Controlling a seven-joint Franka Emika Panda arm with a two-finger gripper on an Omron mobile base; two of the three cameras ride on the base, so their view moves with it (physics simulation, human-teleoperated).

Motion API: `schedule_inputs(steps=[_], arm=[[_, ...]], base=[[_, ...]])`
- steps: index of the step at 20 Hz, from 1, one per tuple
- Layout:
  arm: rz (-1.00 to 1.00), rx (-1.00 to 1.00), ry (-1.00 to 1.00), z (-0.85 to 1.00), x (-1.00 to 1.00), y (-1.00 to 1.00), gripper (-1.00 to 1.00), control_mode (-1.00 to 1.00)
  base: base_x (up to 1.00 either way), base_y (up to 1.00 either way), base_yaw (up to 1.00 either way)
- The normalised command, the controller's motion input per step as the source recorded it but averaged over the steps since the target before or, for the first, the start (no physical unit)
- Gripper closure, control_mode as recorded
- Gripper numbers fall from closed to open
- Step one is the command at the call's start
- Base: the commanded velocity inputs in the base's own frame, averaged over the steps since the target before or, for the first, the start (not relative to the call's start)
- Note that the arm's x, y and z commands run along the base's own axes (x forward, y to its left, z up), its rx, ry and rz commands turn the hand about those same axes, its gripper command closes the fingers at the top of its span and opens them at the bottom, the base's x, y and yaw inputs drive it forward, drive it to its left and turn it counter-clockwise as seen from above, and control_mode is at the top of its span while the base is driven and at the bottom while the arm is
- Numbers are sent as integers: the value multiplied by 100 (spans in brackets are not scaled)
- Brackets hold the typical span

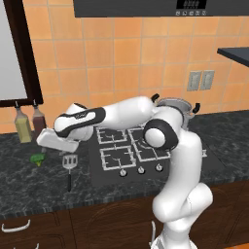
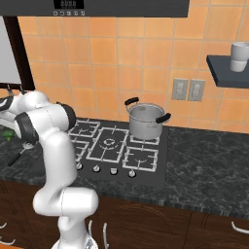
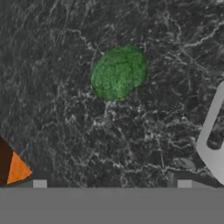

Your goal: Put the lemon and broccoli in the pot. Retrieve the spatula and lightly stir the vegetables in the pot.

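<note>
Arm is reaching out low to the left over the dark marbled tabletop (image 1: 29, 189), white hand hanging just above the broccoli (image 1: 37, 158), which is lying on the stone near the left end, apart from the stove (image 1: 141, 155). In the hand view the broccoli (image 3: 119, 72) is sitting a little above centre, bushy top facing the camera, with bare stone all round it; the tool (image 3: 112, 181) is showing as two light grey tips standing wide apart at the bottom, spread fully and pinching nothing. The spatula (image 1: 70, 166) is lying flat just to the right of the broccoli, slotted head toward the wall, black handle pointing toward the tabletop's front edge; its grey head (image 3: 214, 140) is cutting into the right side of the hand view. The pot (image 2: 145, 120) is standing upright on the back right burner, dark handles to either side, well apart from the broccoli. Two bottles (image 1: 29, 124) are standing against the tiled wall behind the hand. Cannot make out the lemon.
</note>
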Motion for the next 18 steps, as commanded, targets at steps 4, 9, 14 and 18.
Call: schedule_inputs(steps=[4,9,14,18], arm=[[-26,0,26,-29,10,25,-100,-100],[-21,0,22,-29,46,6,-100,-100],[-17,-6,5,-18,32,31,-100,-100],[-15,-5,6,-26,18,51,-100,-100]], base=[[0,0,0],[0,0,0],[0,0,0],[0,0,0]])
